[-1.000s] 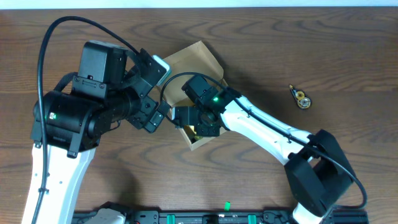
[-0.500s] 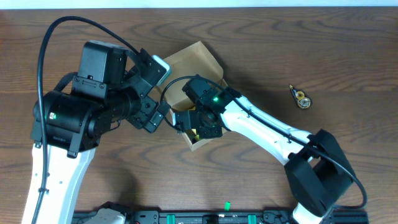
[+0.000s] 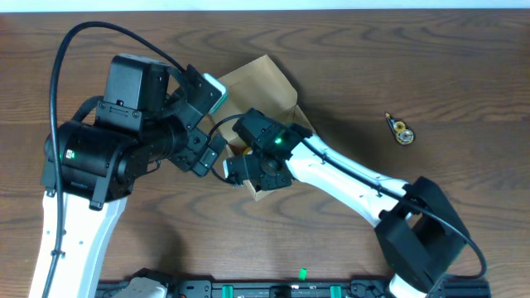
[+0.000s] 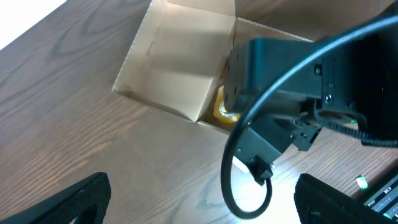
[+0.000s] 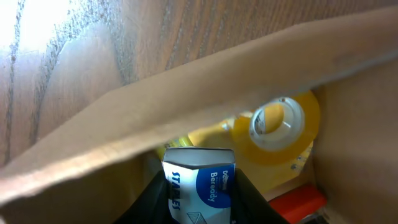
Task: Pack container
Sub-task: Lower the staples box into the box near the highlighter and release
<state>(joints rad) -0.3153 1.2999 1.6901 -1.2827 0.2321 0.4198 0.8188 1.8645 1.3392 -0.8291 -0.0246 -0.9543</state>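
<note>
The tan cardboard container (image 3: 263,83) sits at the table's middle with its flap lid open; it also shows in the left wrist view (image 4: 174,68) and the right wrist view (image 5: 186,112). My right gripper (image 5: 200,199) is shut on a small blue and white staples box (image 5: 200,180) and holds it inside the container's near wall. A yellow tape roll (image 5: 277,127) and a red item (image 5: 298,202) lie inside. The right wrist (image 3: 261,153) covers the container's opening from above. My left gripper (image 4: 199,199) is open and empty beside the container, above bare table.
A small black and yellow item (image 3: 401,130) lies on the table at the right. The left arm's bulky body (image 3: 124,141) stands close to the container's left side. A black cable loop (image 4: 249,186) hangs from the right arm.
My right wrist has shifted left and a little toward the container's near left corner, carrying the staples box. The left arm has not moved.
</note>
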